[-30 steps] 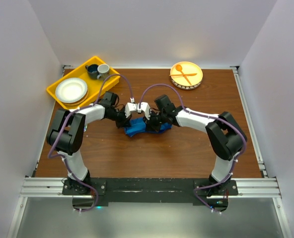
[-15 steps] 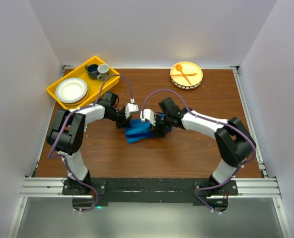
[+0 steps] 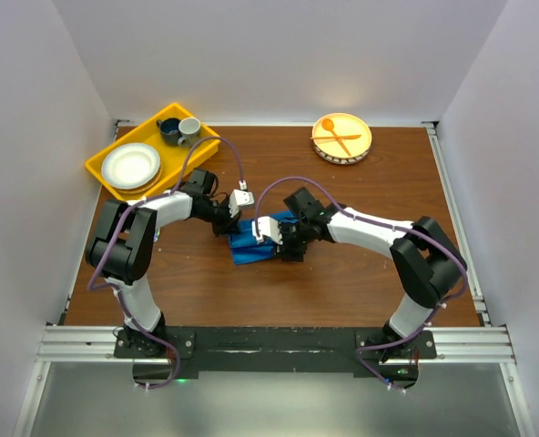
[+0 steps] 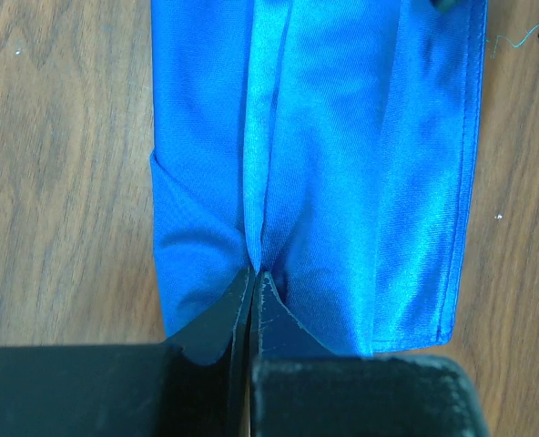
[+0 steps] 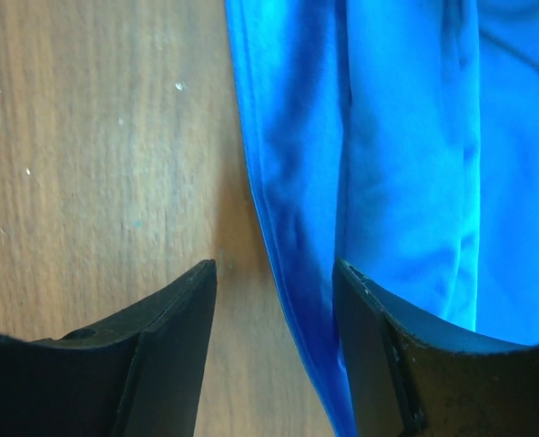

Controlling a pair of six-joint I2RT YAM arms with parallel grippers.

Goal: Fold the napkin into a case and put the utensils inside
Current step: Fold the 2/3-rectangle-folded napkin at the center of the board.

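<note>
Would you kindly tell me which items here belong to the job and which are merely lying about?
Job: blue napkin, left pincer pinching it, right pincer open, orange spoon, orange fork.
Lying about: yellow tray, white plate, blue mug, grey cup, yellow plate.

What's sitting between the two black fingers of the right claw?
Right wrist view: bare wooden table and the edge of the blue napkin, inside the open right gripper.

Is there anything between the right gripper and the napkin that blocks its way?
Nothing visible does. The right gripper is open over the napkin, with the cloth's edge between its fingers: one finger is over the cloth, the other over the bare table. The left gripper is shut on a fold of it.
</note>
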